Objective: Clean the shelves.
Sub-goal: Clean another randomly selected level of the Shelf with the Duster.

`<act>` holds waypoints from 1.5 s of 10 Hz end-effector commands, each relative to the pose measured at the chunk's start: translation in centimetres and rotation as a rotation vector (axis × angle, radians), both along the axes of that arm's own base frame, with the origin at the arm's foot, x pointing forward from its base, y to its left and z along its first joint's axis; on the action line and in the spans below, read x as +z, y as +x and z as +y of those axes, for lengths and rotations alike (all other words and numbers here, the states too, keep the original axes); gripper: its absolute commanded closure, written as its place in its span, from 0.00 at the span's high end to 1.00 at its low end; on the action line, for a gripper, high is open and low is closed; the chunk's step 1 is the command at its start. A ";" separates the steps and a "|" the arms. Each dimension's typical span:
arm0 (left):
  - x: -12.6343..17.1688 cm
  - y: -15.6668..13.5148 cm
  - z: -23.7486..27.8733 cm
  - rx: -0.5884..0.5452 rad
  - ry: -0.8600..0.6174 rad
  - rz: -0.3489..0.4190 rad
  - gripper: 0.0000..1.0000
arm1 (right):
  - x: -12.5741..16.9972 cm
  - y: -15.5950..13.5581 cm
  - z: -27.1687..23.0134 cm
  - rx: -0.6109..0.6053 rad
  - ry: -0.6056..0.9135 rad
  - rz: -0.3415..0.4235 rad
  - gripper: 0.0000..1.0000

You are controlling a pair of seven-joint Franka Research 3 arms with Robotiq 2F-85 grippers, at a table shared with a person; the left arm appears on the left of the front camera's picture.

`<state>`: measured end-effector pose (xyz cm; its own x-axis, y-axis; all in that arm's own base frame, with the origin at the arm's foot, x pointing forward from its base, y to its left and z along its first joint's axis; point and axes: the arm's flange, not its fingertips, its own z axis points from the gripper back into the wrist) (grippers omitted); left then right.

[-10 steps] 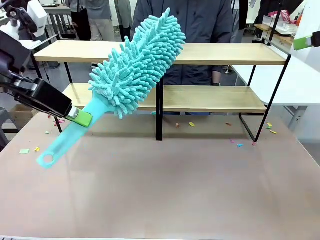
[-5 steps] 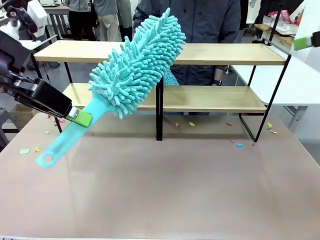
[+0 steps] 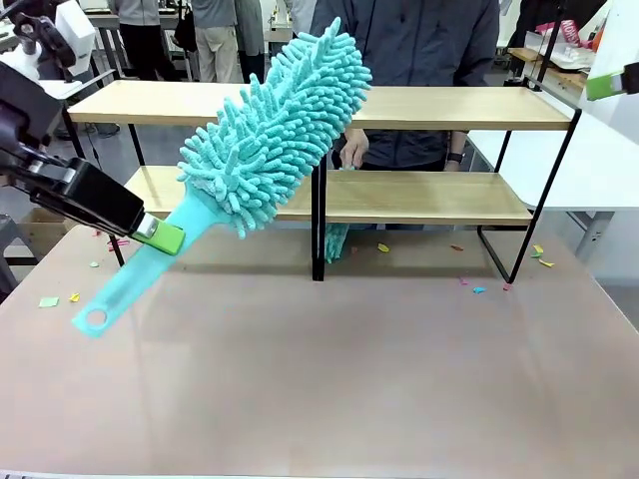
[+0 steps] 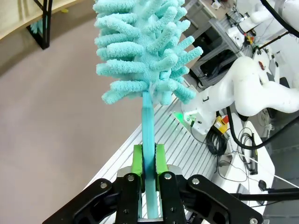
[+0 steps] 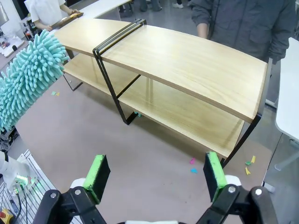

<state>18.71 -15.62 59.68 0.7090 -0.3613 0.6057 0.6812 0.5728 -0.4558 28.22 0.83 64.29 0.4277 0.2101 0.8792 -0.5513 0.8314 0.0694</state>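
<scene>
The shelves [image 3: 449, 107] stand across the far half of the table, light-wood boards on black frames, seen from above in the right wrist view [image 5: 187, 60]. My left gripper [image 3: 160, 236] is shut on the handle of a fluffy teal duster [image 3: 275, 125], whose head tilts up in front of the left rack's top board. In the left wrist view the pads [image 4: 137, 161] clamp the duster's handle [image 4: 147, 121]. My right gripper [image 5: 155, 177] hovers open above the table before the right rack. A person's hand [image 3: 351, 148] holds a second teal duster [image 3: 334, 239] at the middle post.
Small coloured paper scraps [image 3: 383, 247] lie on the table under and around the racks, more at the left edge [image 3: 48, 300]. A white table [image 3: 599, 160] adjoins at the right. The person [image 5: 243, 18] stands behind the shelves. The robot's white base [image 4: 243, 93] lies behind the left gripper.
The person has stepped right and brought a second duster down behind the middle post, from the lower board to hanging beneath it. My left arm moved slightly; my right arm stayed still.
</scene>
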 end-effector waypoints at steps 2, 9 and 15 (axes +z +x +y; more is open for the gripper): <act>6.8 3.2 8.6 -0.043 -0.005 -0.016 0.12 | -0.2 0.0 -0.1 0.005 -0.002 -0.001 1.00; 12.5 4.9 29.5 0.314 0.041 0.048 0.12 | -0.2 0.0 -0.1 0.005 -0.002 -0.001 1.00; 12.2 3.9 30.9 0.303 0.001 0.049 0.12 | -0.2 0.0 -0.1 0.005 -0.002 -0.001 1.00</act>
